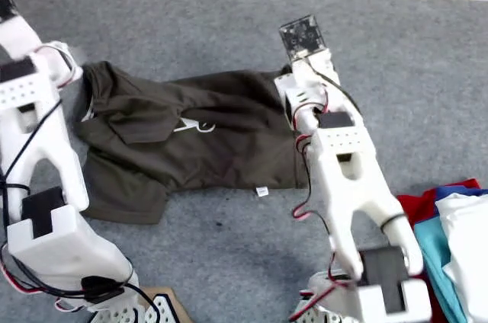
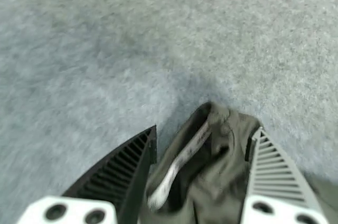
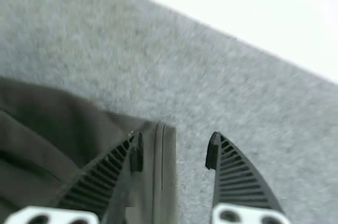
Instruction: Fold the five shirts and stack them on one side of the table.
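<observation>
At 4 o'clock on the grey table (image 1: 229, 262), nearest the arm bases: heap of shirts (image 1: 450, 239), red, teal, white. Olive shirt (image 1: 206, 148) lies spread from centre toward 9 o'clock. Left gripper (image 2: 203, 137) at the shirt's 10 o'clock corner, jaws wide, collar fabric bunched between them. Right gripper (image 3: 174, 147) at the shirt's 2 o'clock edge, jaws apart, one finger over the hem, nothing gripped.

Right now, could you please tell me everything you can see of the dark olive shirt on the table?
The dark olive shirt lies spread but creased on the grey table. It looks like soft cloth, with a flap folded over near a small white print and a white tag at one edge. The left gripper is at its bunched end, and the open right gripper sits over the opposite edge.
</observation>
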Robot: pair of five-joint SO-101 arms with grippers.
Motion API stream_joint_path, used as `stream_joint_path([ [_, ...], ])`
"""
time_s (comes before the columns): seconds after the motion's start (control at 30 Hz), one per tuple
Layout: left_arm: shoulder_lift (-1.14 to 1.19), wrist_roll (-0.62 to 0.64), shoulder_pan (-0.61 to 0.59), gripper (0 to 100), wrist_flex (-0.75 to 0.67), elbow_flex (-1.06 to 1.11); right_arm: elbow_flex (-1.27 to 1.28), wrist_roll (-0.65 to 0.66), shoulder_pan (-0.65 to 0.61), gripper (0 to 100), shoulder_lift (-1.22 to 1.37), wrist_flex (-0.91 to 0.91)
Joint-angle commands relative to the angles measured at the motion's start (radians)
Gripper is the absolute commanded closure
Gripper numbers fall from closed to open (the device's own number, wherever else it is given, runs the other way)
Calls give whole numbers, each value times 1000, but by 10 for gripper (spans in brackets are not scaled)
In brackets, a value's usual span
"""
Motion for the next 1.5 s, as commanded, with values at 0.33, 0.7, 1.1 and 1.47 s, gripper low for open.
stream_joint_path([
  [0.33,-12,-183,81,720,775,-137,176,11,-91,800,-636,420],
  [0.7,-15,-183,216,792,628,64,289,-126,-124,800,-707,562],
  [1.1,-461,-180,231,765,540,314,-5,-178,-71,800,-143,619],
  [1.47,-298,-181,226,765,123,498,77,-178,-68,800,-130,487],
])
